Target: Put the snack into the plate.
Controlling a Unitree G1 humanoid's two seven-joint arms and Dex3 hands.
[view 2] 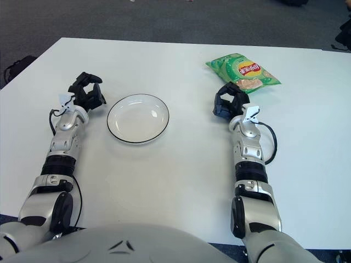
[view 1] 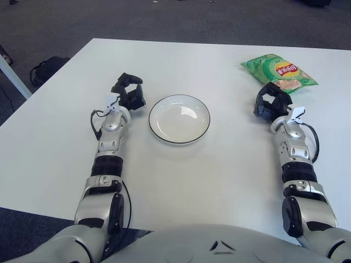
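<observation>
We saw the green snack bag lying at two o'clock from the empty plate, just beyond our right hand, whose loosely curled fingers gripped nothing; left hand likewise.

Worktop: white, rectangular. Floor: dark grey carpet. Black bag: on floor, beside worktop's left edge.
</observation>
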